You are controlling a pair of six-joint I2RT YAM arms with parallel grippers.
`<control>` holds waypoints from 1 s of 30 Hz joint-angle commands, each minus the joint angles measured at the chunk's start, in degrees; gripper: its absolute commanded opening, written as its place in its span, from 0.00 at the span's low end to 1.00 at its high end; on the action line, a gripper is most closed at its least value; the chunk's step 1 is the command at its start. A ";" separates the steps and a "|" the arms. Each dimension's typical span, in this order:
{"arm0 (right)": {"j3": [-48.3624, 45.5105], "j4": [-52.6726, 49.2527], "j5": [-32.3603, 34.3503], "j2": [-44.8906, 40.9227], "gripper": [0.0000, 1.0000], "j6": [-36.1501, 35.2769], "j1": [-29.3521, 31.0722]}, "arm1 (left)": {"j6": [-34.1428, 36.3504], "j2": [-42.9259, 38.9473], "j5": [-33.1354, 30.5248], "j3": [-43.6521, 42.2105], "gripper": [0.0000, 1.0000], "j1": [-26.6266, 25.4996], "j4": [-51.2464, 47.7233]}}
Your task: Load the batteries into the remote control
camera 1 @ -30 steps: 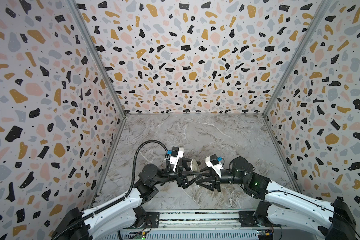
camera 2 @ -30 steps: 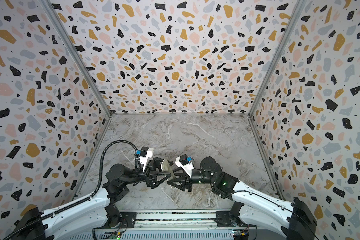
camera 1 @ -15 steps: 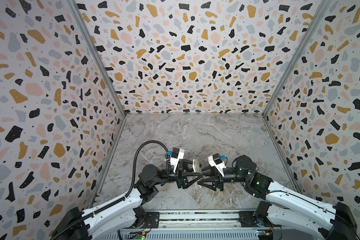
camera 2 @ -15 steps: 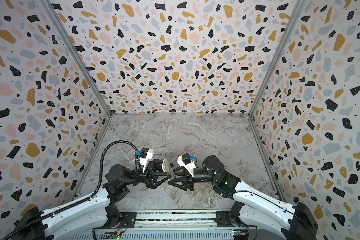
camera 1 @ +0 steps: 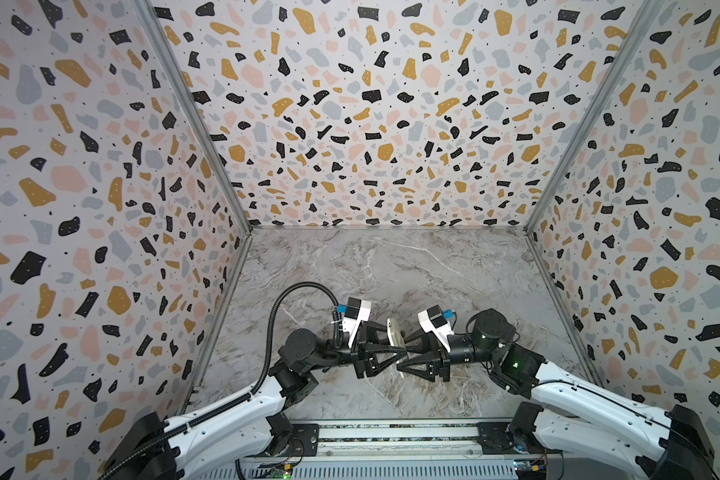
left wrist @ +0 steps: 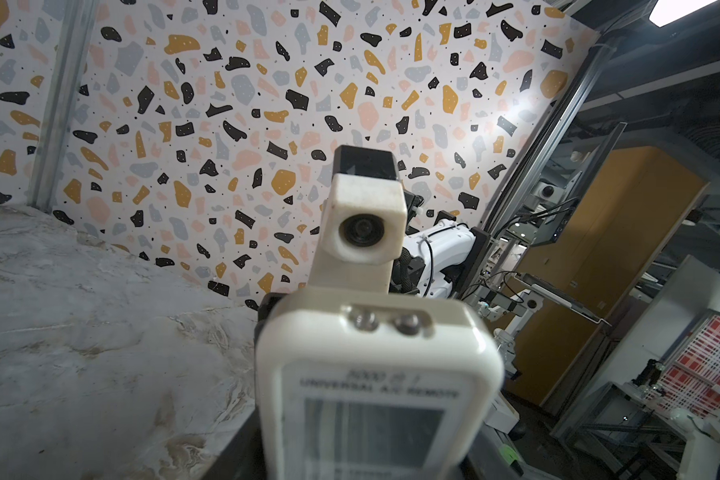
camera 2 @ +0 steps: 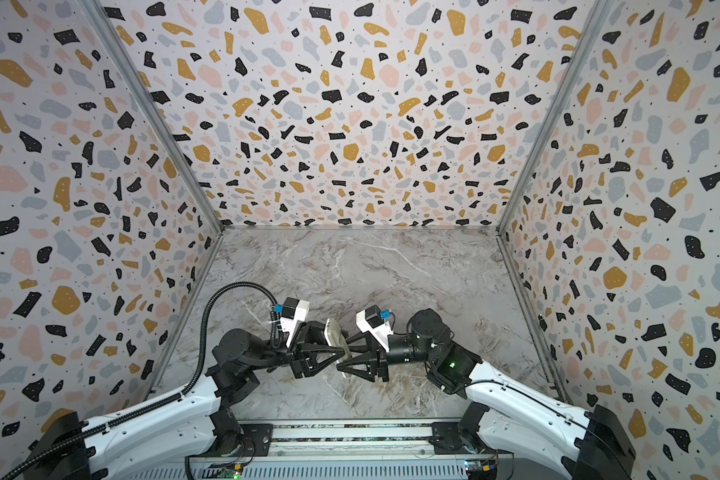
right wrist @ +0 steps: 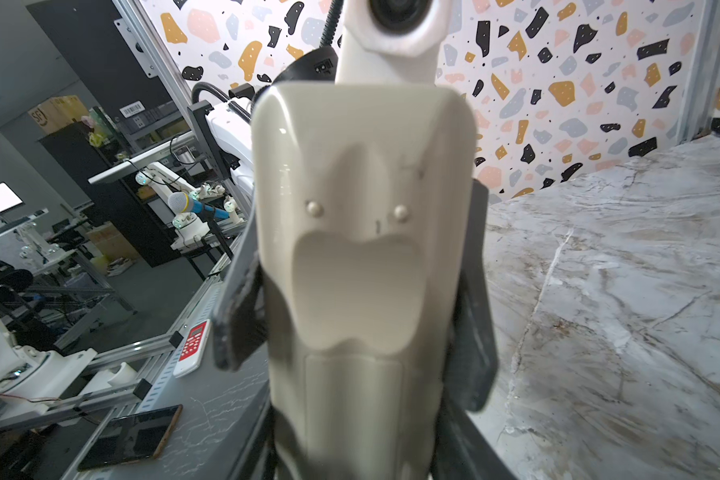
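Note:
The white remote control (camera 1: 393, 332) (camera 2: 334, 332) hangs on edge above the marble floor, low in the middle of both top views, between my two grippers. My right gripper (camera 1: 404, 354) (right wrist: 358, 449) is shut on its lower sides, and its wrist view faces the plain pale back (right wrist: 362, 257). My left gripper (camera 1: 396, 345) (left wrist: 375, 457) comes from the opposite side. Its dark fingers (right wrist: 235, 316) lie against both long edges, and its wrist view faces the grey screen (left wrist: 375, 424). The batteries are out of view.
Terrazzo walls close in the marble floor (camera 1: 391, 266) on three sides, and a metal rail (camera 1: 391, 434) runs along the front edge. Outside the enclosure a red-and-white handset (right wrist: 192, 347) and a phone (right wrist: 129, 436) lie on a bench.
The left gripper's jaws have narrowed onto the remote's sides. The remote and both grippers have drifted slightly to the right. The right gripper's hold looks unchanged.

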 commanded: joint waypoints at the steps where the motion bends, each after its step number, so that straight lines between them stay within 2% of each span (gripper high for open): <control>1: 0.87 2.98 -1.94 0.24 0.03 -1.22 -0.56 | -0.55 0.14 1.88 2.53 0.50 -0.51 2.17; 6: 0.78 2.99 -2.17 0.31 0.05 -1.31 -1.02 | -0.19 0.63 1.75 2.94 0.36 -0.57 1.45; 9: 0.86 2.59 -2.19 0.45 0.10 -1.57 -1.21 | 0.22 0.98 1.27 3.24 0.27 -0.52 0.71; 11: 1.04 1.98 -2.12 0.66 0.17 -1.98 -1.28 | 0.67 1.03 0.62 3.38 0.23 -0.52 0.10; 13: 1.38 0.95 -1.53 0.84 0.32 -2.47 -1.28 | 1.03 1.07 0.08 3.58 0.20 -0.52 -0.74; 17: 1.67 -0.53 0.28 0.92 0.71 -1.89 -1.42 | 2.08 0.74 -1.64 4.13 0.17 -0.59 -3.22; 19: 1.66 -0.81 0.49 1.02 0.84 -1.78 -1.45 | 2.47 0.53 -2.99 4.13 0.15 -0.53 -4.18; 21: 1.72 -1.59 1.29 0.83 0.91 -2.17 -1.50 | 2.76 0.19 -3.83 4.13 0.14 -0.49 -4.92; 25: 1.48 -2.86 3.17 -0.41 0.97 -2.85 -1.54 | 4.16 -0.59 -5.84 4.52 0.13 -0.51 -7.96; 30: 0.94 -5.05 6.51 -2.80 1.00 -3.33 -2.08 | 5.30 -1.28 -8.34 5.25 0.13 -0.48 -11.53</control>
